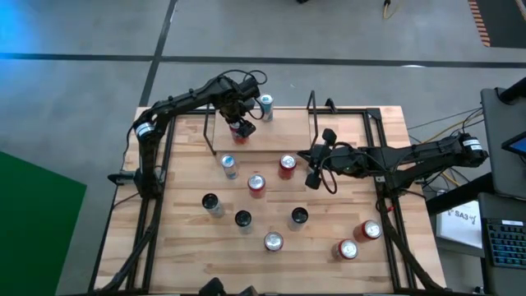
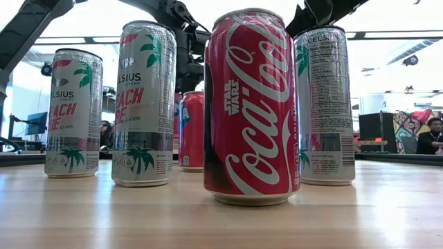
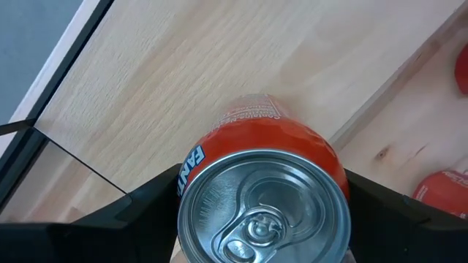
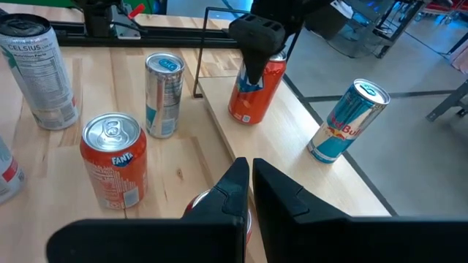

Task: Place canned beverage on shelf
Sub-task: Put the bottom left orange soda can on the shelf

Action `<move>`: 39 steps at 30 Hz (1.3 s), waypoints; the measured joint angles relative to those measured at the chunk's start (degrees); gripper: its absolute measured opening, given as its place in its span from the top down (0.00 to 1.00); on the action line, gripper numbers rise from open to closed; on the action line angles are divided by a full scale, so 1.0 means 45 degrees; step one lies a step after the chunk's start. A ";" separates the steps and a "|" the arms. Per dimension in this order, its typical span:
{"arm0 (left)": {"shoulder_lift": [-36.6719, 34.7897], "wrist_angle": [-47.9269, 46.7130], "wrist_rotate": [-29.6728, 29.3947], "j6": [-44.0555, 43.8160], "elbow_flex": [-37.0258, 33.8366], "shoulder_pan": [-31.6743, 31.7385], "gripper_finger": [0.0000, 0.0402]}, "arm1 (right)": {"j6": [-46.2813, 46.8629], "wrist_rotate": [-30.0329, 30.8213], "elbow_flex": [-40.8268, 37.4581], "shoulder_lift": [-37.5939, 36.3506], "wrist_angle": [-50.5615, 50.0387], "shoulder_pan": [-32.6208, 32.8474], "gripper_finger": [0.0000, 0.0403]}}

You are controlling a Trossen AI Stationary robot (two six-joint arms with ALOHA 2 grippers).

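The right gripper (image 1: 313, 167) is waiting by the shelf's front right corner, fingers closed and empty. At ten o'clock from it, the left gripper (image 4: 257, 45) is clamping an orange Fanta can (image 3: 263, 188) upright on the shelf (image 1: 289, 134) floor; a Red Bull can (image 1: 265, 106) is standing just beyond.

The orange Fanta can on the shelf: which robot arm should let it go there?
Left. The left gripper is shut on the orange Fanta can, which stands upright on the light wooden floor of the black wire shelf. The right gripper is shut, holds nothing, and hovers close by the shelf's front right corner.
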 joint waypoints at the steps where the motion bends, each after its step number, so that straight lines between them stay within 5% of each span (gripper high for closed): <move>1: 0.0000 0.0064 -0.0017 -0.0026 0.0000 0.0000 0.28 | 0.0000 0.0000 0.0000 0.0000 0.0001 0.0004 0.97; 39: -0.0024 0.0538 -0.0118 -0.0501 -0.0301 -0.0005 0.28 | -0.0005 0.0000 0.0000 0.0000 -0.0027 0.0003 0.97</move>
